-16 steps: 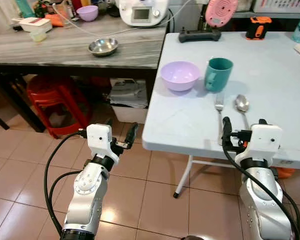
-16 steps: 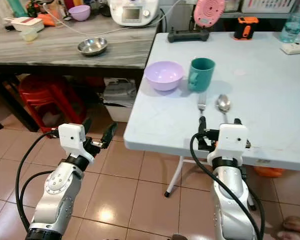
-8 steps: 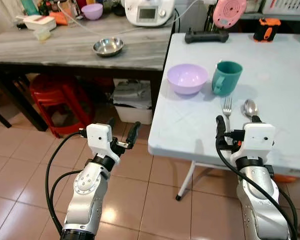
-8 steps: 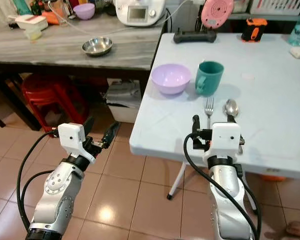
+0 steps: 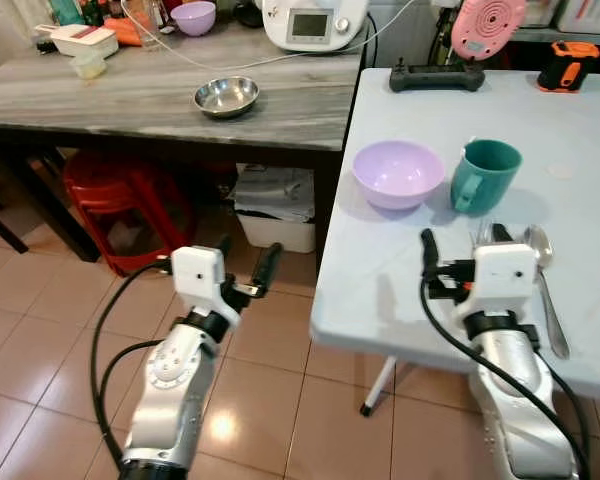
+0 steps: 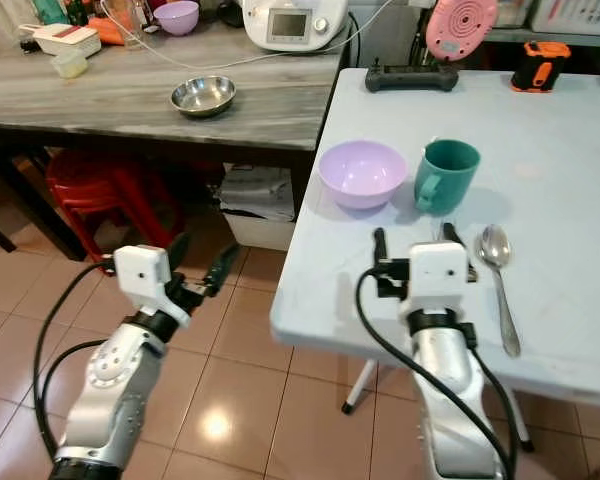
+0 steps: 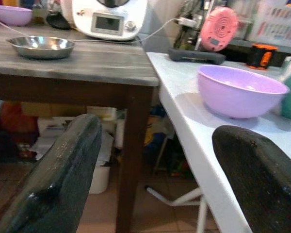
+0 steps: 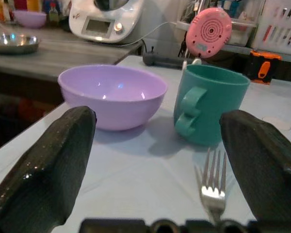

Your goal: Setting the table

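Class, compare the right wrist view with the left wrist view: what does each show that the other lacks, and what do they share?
Right wrist view alone: the fork lying on the white table between the open right claw fingers, and the teal mug's handle.

Left wrist view alone: the wooden table's leg and the floor beneath, past the open left claw.

Both: the lilac bowl, steel bowl, white appliance and pink round object.

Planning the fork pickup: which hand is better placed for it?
The right hand, probably: it hovers open over the white table, the fork lying just ahead between its fingers. The left hand is off the table, over the floor.
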